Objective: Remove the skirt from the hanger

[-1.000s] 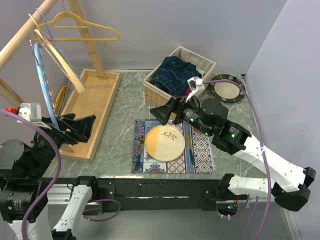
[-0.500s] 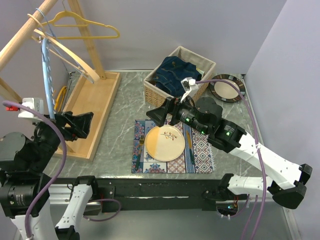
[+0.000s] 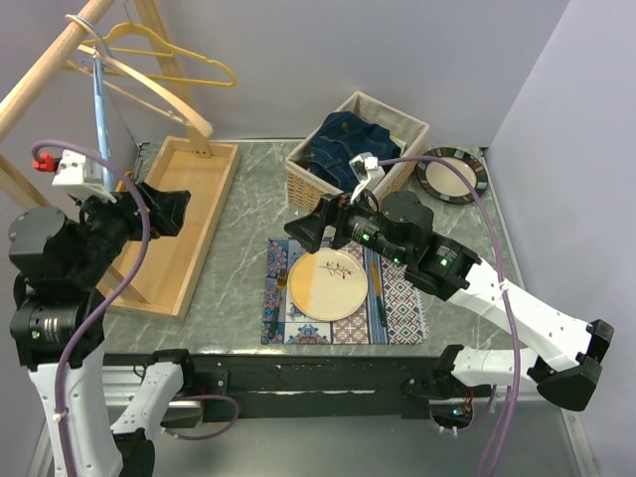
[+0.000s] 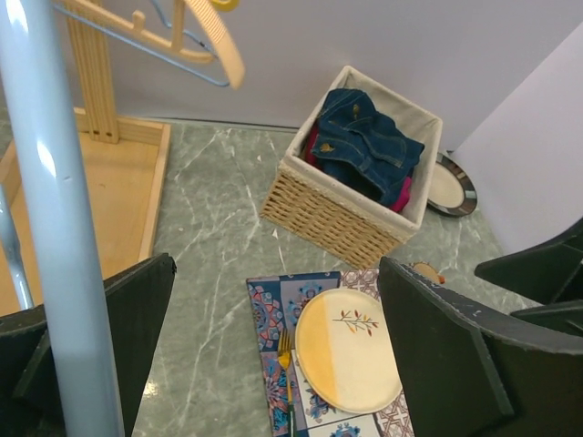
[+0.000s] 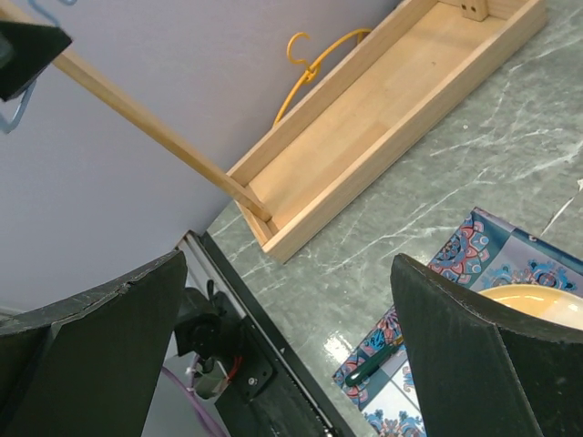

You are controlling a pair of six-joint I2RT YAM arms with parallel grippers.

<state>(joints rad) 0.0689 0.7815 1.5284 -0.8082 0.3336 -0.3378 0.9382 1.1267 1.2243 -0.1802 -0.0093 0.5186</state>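
Curved wooden hanger point(image 3: 164, 94) hangs; crumpled denim point(image 3: 348, 144) fills woven basket point(image 3: 313, 189).

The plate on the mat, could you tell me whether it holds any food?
No, the plate is bare apart from its painted sprig.

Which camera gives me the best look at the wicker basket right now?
Left wrist: the wicker basket is close and almost whole, with the denim garment visible inside. Top external shows it too, with the right arm's cable crossing its rim. Right wrist misses it.
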